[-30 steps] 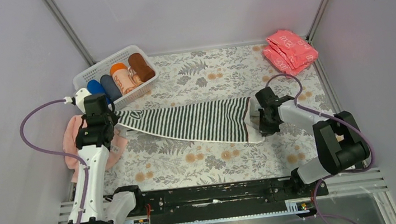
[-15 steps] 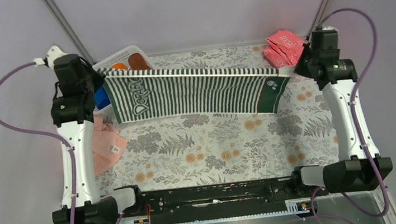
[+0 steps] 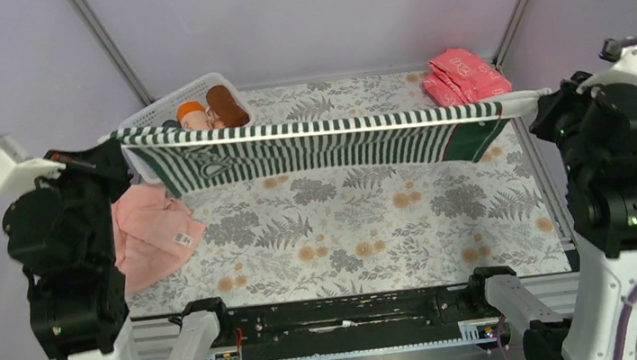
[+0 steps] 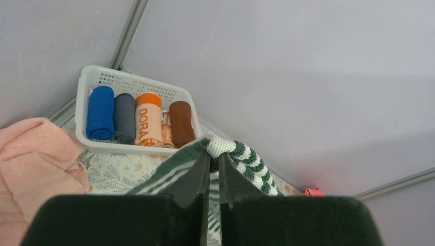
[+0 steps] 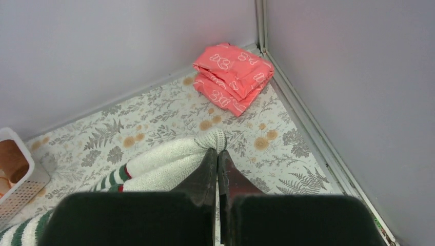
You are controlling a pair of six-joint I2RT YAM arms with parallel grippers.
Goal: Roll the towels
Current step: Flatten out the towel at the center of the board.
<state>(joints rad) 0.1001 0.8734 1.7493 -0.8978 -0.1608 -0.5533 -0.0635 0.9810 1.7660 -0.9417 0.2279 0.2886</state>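
Observation:
The dark-and-white striped towel (image 3: 320, 144) hangs stretched flat in the air above the table. My left gripper (image 3: 116, 144) is shut on its left corner; the corner (image 4: 221, 146) shows at the fingertips in the left wrist view. My right gripper (image 3: 541, 102) is shut on its white right corner (image 5: 215, 139). The pale pink towel (image 3: 151, 235) lies crumpled on the table at the left, also in the left wrist view (image 4: 31, 159). A rust-brown rolled towel (image 3: 227, 105) sits in the white basket (image 3: 158, 112).
The basket (image 4: 87, 102) at the back left holds several rolled towels: blue (image 4: 100, 113), grey (image 4: 124, 117), orange with lettering (image 4: 149, 119), brown (image 4: 181, 123). A folded coral-pink cloth (image 3: 466, 80) lies at the back right corner (image 5: 233, 77). Walls close the sides and back.
Both arms have lifted the striped towel off the table, raised it high and pulled it taut between them. The pink towel has not moved.

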